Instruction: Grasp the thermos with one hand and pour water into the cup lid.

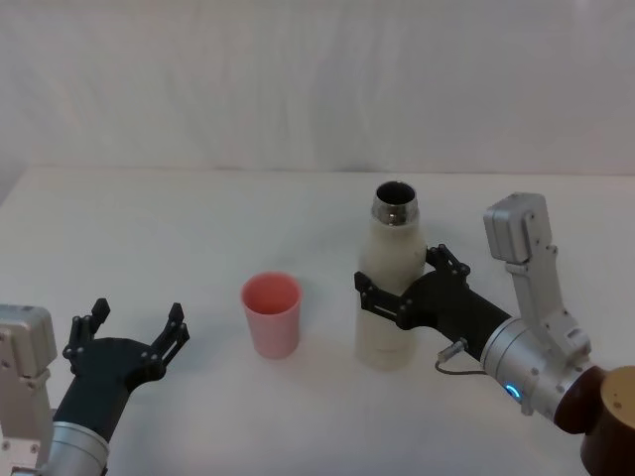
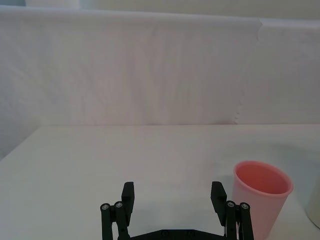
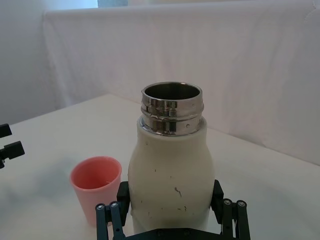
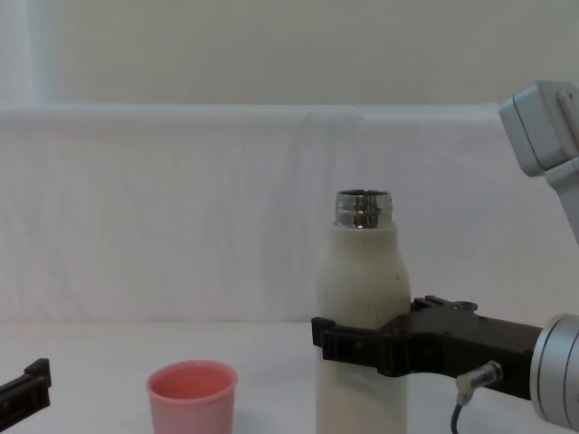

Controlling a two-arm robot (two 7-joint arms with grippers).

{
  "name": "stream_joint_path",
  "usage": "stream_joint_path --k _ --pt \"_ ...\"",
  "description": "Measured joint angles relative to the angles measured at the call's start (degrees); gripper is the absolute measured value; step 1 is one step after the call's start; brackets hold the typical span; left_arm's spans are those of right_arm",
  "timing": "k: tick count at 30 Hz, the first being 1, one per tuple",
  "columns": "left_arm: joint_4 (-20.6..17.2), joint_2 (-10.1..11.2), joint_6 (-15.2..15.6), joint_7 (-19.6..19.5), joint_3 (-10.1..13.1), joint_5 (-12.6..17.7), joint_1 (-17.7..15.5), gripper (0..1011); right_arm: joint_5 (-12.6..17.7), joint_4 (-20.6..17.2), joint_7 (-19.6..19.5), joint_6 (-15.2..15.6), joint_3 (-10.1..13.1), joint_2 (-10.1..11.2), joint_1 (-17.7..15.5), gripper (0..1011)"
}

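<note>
On table: right gripper [image 1: 402, 288] fingers flank uncapped thermos [image 1: 389, 297]; cup lid [image 1: 271, 313] empty.

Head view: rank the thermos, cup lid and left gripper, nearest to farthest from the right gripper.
1. thermos: between the right gripper's fingers, upright.
2. cup lid: to the thermos's left, standing apart.
3. left gripper: open, far left near the table's front edge.

Black linkage-fingered right end effector [image 1: 405, 288] on silver wrist, blue light, thin cable.

Soft, even light; faint shadows
</note>
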Motion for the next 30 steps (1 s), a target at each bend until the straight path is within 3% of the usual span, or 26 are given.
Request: stream_joint_path --k 30 --pt "0.0 0.0 0.0 0.0 0.0 0.0 0.0 1001 -0.08 1.06 0.41 -0.34 -0.03 -0.77 0.74 971"
